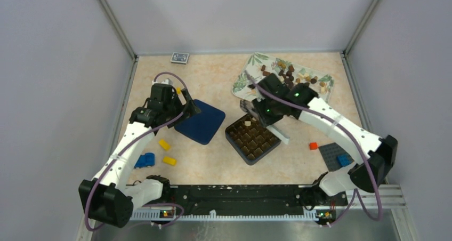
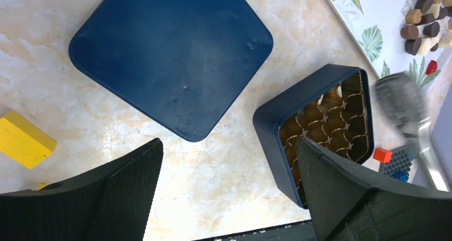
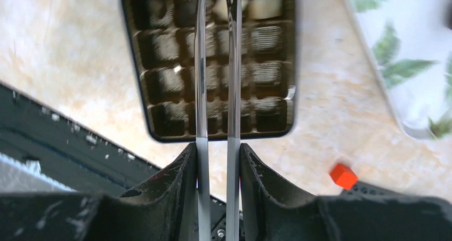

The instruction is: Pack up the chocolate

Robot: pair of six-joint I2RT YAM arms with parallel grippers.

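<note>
Right wrist: right gripper (image 3: 217, 155) clenched on thin, shiny steel tongs (image 3: 201, 65), fine enough for the gridded box (image 3: 126, 49) of ridged brown cells. Chocolate (image 1: 289, 70) mostly heaped on the glossy leaf-print plate (image 1: 250, 73), two cream pieces already in cells. Left gripper (image 2: 228, 144) spread wide above the matte navy lid (image 2: 170, 54), laid aside to leave the box open.

Bright, even, diffuse overhead light; shadows faint and soft
Top view sharp. Right wrist view motion-blurred: tray (image 3: 213, 136) cells smeared, glare streaks along metal tongs (image 3: 201, 65). Left wrist view crisp on desk (image 2: 224, 187); tongs blurred at right edge
</note>
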